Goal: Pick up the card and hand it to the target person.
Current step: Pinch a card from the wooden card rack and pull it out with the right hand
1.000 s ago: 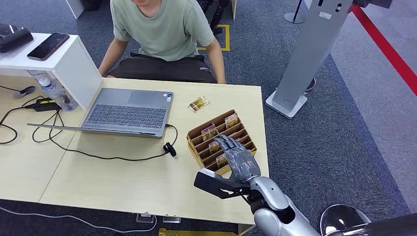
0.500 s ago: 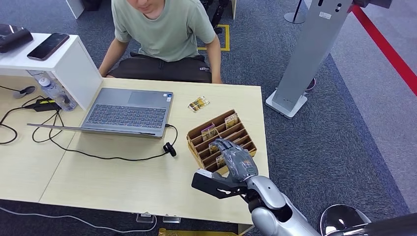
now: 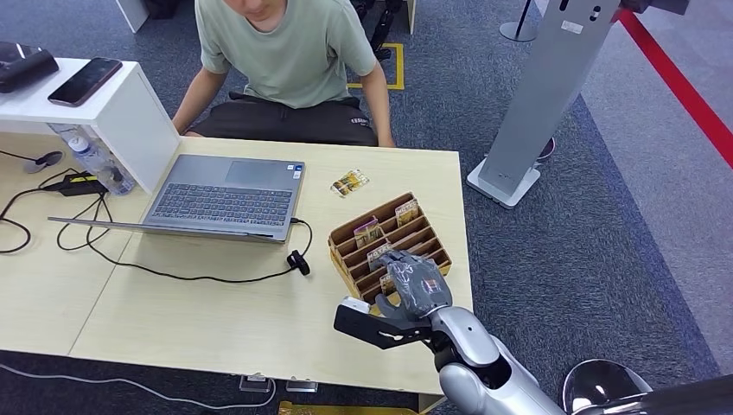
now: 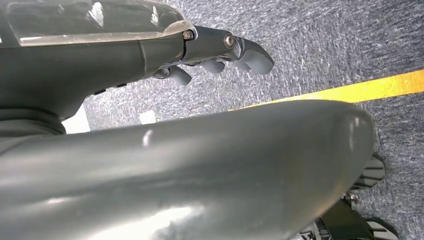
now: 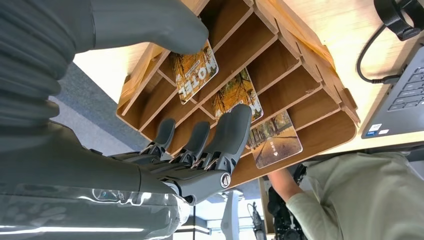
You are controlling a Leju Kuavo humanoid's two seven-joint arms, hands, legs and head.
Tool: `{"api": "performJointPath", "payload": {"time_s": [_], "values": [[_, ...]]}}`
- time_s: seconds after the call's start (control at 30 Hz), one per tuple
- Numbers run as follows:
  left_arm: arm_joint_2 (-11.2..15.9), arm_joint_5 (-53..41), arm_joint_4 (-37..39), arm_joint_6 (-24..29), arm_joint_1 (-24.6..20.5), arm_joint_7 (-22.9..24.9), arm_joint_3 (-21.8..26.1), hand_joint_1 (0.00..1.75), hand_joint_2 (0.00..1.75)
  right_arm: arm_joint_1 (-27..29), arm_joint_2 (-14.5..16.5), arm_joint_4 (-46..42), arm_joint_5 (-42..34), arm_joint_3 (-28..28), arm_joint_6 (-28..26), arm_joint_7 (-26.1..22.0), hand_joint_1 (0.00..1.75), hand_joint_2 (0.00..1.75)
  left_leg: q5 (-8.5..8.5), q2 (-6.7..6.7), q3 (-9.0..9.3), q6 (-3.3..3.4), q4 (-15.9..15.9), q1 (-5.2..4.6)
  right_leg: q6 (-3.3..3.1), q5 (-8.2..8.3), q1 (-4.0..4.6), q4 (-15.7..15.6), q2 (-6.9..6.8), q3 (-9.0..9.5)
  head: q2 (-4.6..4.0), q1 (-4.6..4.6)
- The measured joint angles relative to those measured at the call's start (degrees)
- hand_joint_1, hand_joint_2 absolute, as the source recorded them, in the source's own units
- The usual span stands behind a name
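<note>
A wooden card rack [image 3: 344, 238] stands near the table's right edge with several picture cards upright in its slots. My right hand [image 3: 413, 285] is over its near rows with the fingers bent down into them. In the right wrist view the thumb [image 5: 150, 25] lies against a card marked HOTEL [image 5: 192, 75], and the fingertips [image 5: 235, 120] reach a second card [image 5: 239, 95]; a third card [image 5: 272, 142] stands beyond. No card is lifted. Another card [image 3: 349, 182] lies loose on the table. A person [image 3: 285, 52] sits at the far side. My left hand [image 4: 220, 55] hangs over the carpet and holds nothing.
An open laptop [image 3: 226, 197] sits left of the rack, with a black cable [image 3: 173, 275] trailing across the table [image 3: 216, 320]. A white shelf box [image 3: 130, 112] with a phone [image 3: 85, 80] stands at the far left. A grey stand [image 3: 540, 95] rises off the table's right side.
My right hand's fingers have gone from stretched out over the rack to curled down into its slots, and the hand has drawn slightly nearer. The person shifted a little.
</note>
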Motion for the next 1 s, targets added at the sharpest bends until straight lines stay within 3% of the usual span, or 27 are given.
{"api": "performJointPath", "payload": {"time_s": [1.0], "values": [[-0.25, 0.01, 0.00, -0.14, 0.00, -0.01, -0.04, 0.00, 0.00, -0.29, 0.11, 2.01, 1.18, 0.24, -0.75, 0.53, 0.65, 1.75, 0.00, 0.00, 0.00, 0.00, 0.00, 0.00, 0.00, 0.00, 0.00, 0.00, 0.00, 0.00, 0.00, 0.02]]}}
